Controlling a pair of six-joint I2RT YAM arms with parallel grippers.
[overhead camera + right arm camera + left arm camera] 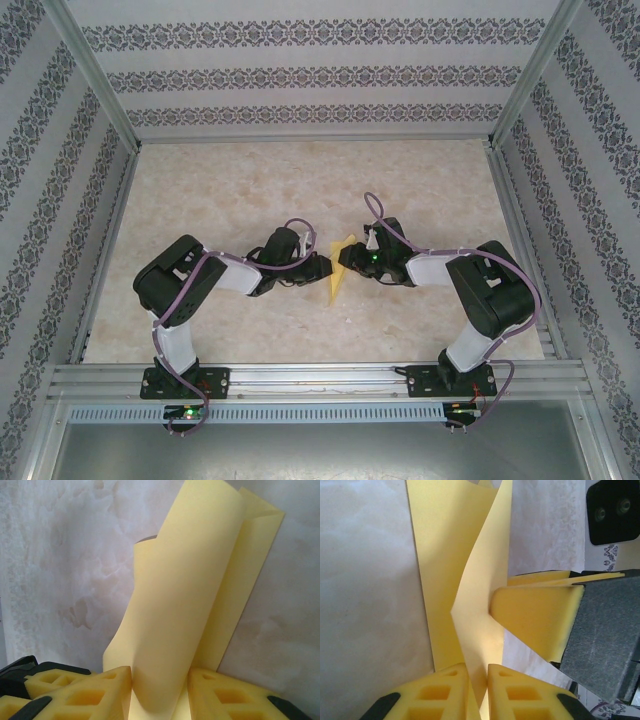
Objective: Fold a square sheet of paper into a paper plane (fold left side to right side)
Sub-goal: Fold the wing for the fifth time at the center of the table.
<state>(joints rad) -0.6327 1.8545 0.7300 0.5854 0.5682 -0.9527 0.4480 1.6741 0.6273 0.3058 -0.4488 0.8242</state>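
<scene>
The yellow square sheet of paper (338, 272) is folded into a narrow pointed shape and sits between my two grippers at the table's middle. In the left wrist view one layer lies flat and a flap (480, 580) stands up. My left gripper (478, 667) is closing on that flap's lower edge, its yellow fingers almost touching. From above, the left gripper (322, 266) is at the paper's left side and the right gripper (347, 258) at its right. My right gripper (160, 672) is open, with a bowed flap of the sheet (190, 595) rising between its spread fingers. One right finger (535, 617) shows just beyond the paper.
The marbled beige tabletop (250, 190) stretches out to the back and to both sides of the grippers. Aluminium rails (310, 378) run along the near edge and the sides, with patterned walls (320, 70) beyond them.
</scene>
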